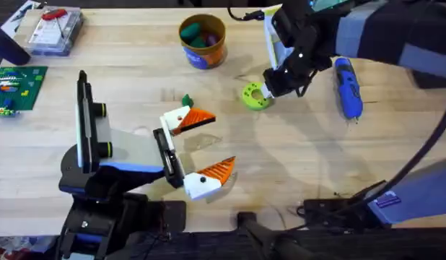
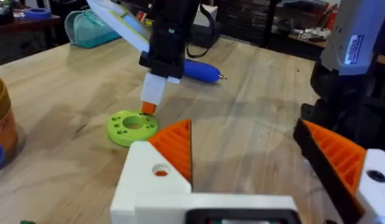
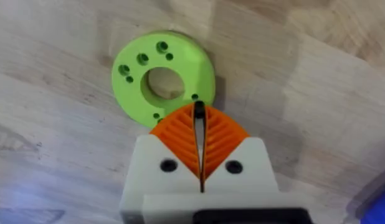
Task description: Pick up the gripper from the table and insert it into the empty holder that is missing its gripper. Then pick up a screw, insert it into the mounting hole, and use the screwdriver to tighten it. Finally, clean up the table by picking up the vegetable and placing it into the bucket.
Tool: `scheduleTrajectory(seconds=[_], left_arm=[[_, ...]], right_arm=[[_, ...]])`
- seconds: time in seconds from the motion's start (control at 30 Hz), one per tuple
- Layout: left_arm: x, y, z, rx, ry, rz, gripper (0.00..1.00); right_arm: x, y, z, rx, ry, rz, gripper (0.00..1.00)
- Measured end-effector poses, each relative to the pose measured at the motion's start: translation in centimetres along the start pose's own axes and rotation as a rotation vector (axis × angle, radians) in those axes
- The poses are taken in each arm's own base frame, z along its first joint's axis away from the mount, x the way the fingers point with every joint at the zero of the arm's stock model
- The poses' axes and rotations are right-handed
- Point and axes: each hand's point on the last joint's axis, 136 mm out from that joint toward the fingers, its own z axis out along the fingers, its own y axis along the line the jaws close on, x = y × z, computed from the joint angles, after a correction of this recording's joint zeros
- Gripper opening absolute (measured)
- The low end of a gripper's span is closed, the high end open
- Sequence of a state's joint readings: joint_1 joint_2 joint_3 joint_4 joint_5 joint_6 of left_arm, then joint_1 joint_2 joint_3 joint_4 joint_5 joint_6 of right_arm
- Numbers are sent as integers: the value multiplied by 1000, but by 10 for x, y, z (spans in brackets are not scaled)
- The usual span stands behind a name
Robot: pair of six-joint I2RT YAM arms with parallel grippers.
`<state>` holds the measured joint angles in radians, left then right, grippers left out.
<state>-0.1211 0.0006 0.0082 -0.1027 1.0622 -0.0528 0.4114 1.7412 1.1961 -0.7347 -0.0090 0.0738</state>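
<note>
Lengthwise, screwdriver (image 1: 348,88) lies on table (image 1: 295,155) — tip toward bases.

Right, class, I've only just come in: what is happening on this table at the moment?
The right gripper, fingers closed together, hangs at the edge of a green ring lying flat on the table. The left gripper waits wide open nearer the middle. The screwdriver lies untouched, and the bucket stands at the far side.

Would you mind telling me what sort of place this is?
Probably a robotics lab bench: a blue screwdriver and a green ring part lie on a wooden table, with a box of small tools at one corner.
</note>
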Motion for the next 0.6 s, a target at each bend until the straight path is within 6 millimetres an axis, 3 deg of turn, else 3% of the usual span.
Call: scheduleTrajectory(seconds=[0.13,0.23,0.47,0.6], left_arm=[[0,0,0,0,0,0,992],[0,0,0,0,0,-1,992],[0,0,0,0,0,0,992],[0,0,0,0,0,0,992]], right_arm=[[8,0,-4,3,34,1,4],[10,0,-19,1,40,2,4],[-5,6,-97,-12,-62,-3,4],[-2,7,-144,-14,-87,-4,4]])
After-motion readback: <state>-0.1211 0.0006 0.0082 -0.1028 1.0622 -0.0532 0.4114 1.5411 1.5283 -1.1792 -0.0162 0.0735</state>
